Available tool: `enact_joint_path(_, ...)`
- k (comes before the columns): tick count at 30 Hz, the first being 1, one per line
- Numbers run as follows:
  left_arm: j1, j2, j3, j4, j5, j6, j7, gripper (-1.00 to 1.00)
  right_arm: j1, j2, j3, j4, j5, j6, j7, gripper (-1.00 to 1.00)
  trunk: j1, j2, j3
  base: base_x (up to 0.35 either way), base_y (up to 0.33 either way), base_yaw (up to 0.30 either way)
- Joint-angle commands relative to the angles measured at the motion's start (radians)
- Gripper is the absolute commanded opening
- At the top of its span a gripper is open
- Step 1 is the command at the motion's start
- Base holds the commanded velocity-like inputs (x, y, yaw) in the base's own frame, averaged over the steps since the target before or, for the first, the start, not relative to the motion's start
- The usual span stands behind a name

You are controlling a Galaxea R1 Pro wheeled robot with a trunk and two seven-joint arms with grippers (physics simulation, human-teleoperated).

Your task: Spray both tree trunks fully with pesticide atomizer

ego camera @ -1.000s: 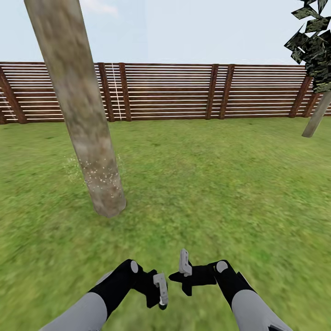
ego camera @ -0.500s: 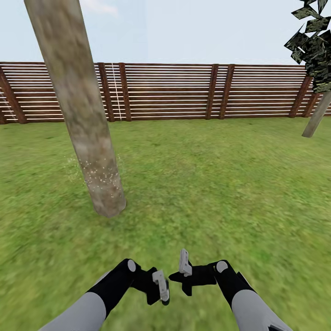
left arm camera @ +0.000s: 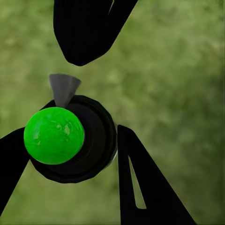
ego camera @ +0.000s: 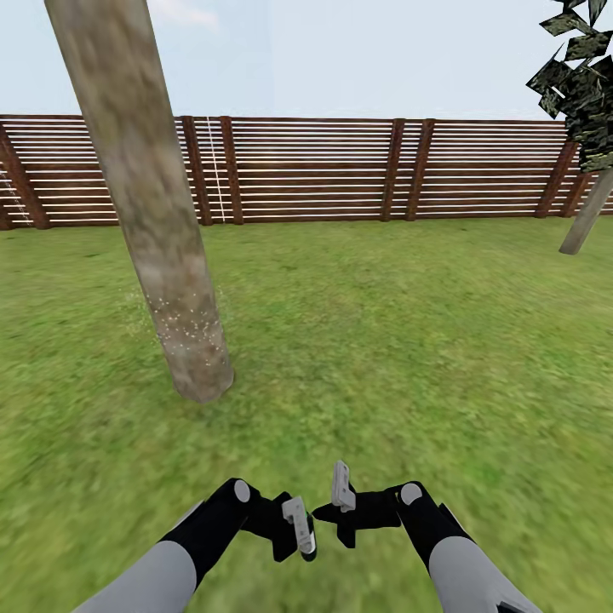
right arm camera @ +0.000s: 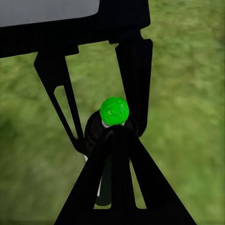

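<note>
The pesticide atomizer (left arm camera: pixel 54 135), a dark body with a bright green round top, sits between the fingers of my left gripper (ego camera: pixel 300 532), which is shut on it low over the grass. The right wrist view has that green top (right arm camera: pixel 114 110) just past my right gripper (right arm camera: pixel 115 137), whose fingers meet at their tips with nothing between them. In the head view my right gripper (ego camera: pixel 340 492) hovers close beside the left one. One tree trunk (ego camera: pixel 145 187) rises ahead on the left, with pale pesticide specks (ego camera: pixel 183 323) on its lower part. A second tree trunk (ego camera: pixel 587 213) stands far right.
A brown slatted fence (ego camera: pixel 340 170) closes the lawn (ego camera: pixel 383 340) at the back. Dark leaves (ego camera: pixel 579 77) hang at the upper right.
My left gripper has crept slightly up and towards the right one, and a bit of the atomizer's green now peeks out beside it. The right arm and the view hold still.
</note>
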Motion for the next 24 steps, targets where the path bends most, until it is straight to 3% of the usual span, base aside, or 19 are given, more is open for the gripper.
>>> enact_joint_path(1,0.000,0.000,0.000,-0.002,-0.004,0.002,-0.004,-1.00,-0.001,0.001,-0.008,-0.001,0.007,-0.002,0.005,-1.00,0.000,0.000,-0.001,0.000,0.000,0.000)
enact_joint_path(15,0.001,-0.003,-0.003,0.033,-0.004,-0.001,-0.005,-1.00,-0.001,0.001,-0.009,-0.001,0.007,-0.002,0.005,-1.00,0.000,0.000,-0.001,0.000,0.000,0.000)
enact_joint_path(20,0.001,-0.002,-0.006,0.036,0.040,-0.003,-0.005,-1.00,-0.001,0.001,-0.009,-0.001,0.007,-0.002,0.005,-1.00,0.000,0.000,-0.001,0.000,0.000,0.000)
enact_joint_path(24,0.001,-0.002,-0.005,0.036,0.044,-0.003,-0.004,-1.00,-0.001,0.001,-0.009,-0.001,0.007,-0.002,0.005,-1.00,0.000,0.000,-0.001,0.000,0.000,0.000)
